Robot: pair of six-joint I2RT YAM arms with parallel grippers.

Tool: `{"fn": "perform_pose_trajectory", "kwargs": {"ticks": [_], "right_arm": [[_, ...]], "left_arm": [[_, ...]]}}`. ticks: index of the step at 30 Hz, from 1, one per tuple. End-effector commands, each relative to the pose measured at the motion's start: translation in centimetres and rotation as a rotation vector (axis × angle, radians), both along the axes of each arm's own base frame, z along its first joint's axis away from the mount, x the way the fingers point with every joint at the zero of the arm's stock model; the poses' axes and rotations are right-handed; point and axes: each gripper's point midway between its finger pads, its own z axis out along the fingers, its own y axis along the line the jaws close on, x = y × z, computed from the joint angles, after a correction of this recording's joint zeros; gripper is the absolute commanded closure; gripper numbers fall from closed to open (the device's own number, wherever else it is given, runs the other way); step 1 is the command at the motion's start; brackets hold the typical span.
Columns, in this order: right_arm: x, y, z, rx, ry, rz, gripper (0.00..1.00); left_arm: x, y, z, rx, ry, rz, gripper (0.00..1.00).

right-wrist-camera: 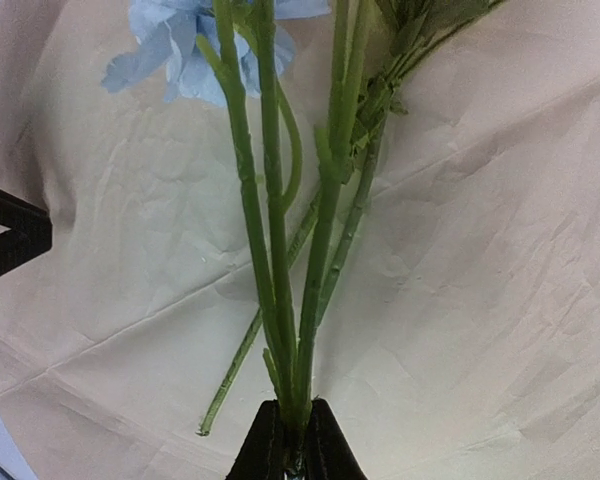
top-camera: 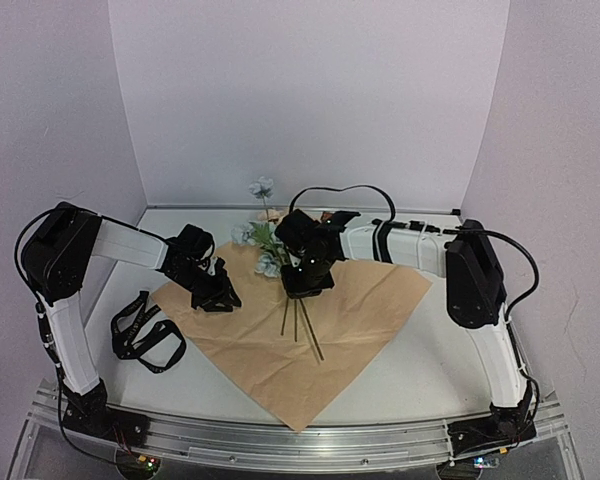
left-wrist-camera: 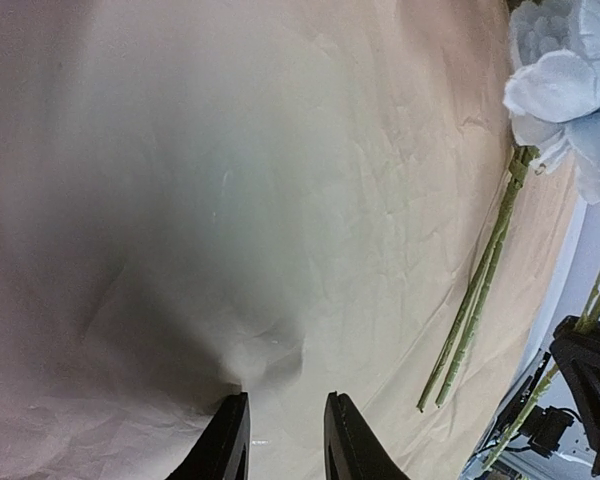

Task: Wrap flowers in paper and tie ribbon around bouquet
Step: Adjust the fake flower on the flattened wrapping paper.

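The paper (top-camera: 310,360) lies spread on the table as a diamond, tan face up. The flowers (top-camera: 263,240) lie across its far half, with stems (right-wrist-camera: 270,250) pointing toward me and a pale blue bloom (right-wrist-camera: 170,50) beyond. My right gripper (right-wrist-camera: 292,415) is shut on several of the green stems just above the paper (right-wrist-camera: 480,300); two loose stems lie flat beside them. My left gripper (left-wrist-camera: 286,410) sits at the paper's left corner (top-camera: 195,295), jaws a little apart, tips on the sheet (left-wrist-camera: 280,200), which puckers at the left fingertip. The black ribbon (top-camera: 145,335) lies looped on the table, left of the paper.
White walls enclose the table at the back and both sides. A metal rail (top-camera: 300,440) with the arm bases runs along the near edge. The paper's near corner (top-camera: 298,425) reaches almost to that rail.
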Motion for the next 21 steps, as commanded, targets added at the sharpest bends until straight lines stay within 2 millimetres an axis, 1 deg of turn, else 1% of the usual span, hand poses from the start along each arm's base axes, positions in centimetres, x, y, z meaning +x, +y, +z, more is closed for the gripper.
{"fn": "perform_pose_trajectory", "kwargs": {"ticks": [1, 4, 8, 15, 18, 21], "right_arm": [[3.0, 0.9, 7.3, 0.119, -0.168, -0.032, 1.00], [4.6, 0.4, 8.1, 0.144, -0.200, -0.088, 1.00], [6.7, 0.1, 8.3, 0.165, -0.234, -0.144, 1.00], [11.1, -2.1, 7.1, 0.175, -0.257, -0.286, 1.00], [12.5, -2.0, 6.1, 0.191, -0.245, -0.307, 1.00], [13.1, -1.3, 4.9, 0.200, -0.226, -0.292, 1.00]], "left_arm": [[-0.4, 0.5, -0.7, 0.017, 0.006, -0.002, 0.72], [-0.5, 0.5, -0.9, 0.018, 0.010, -0.001, 0.72], [-0.5, 0.5, -1.0, 0.018, 0.014, -0.004, 0.72], [-0.5, 0.5, -1.3, 0.019, 0.019, -0.005, 0.72], [-0.4, 0.4, -1.4, 0.017, 0.023, -0.006, 0.72], [-0.4, 0.4, -1.4, 0.019, 0.024, -0.009, 0.72]]}}
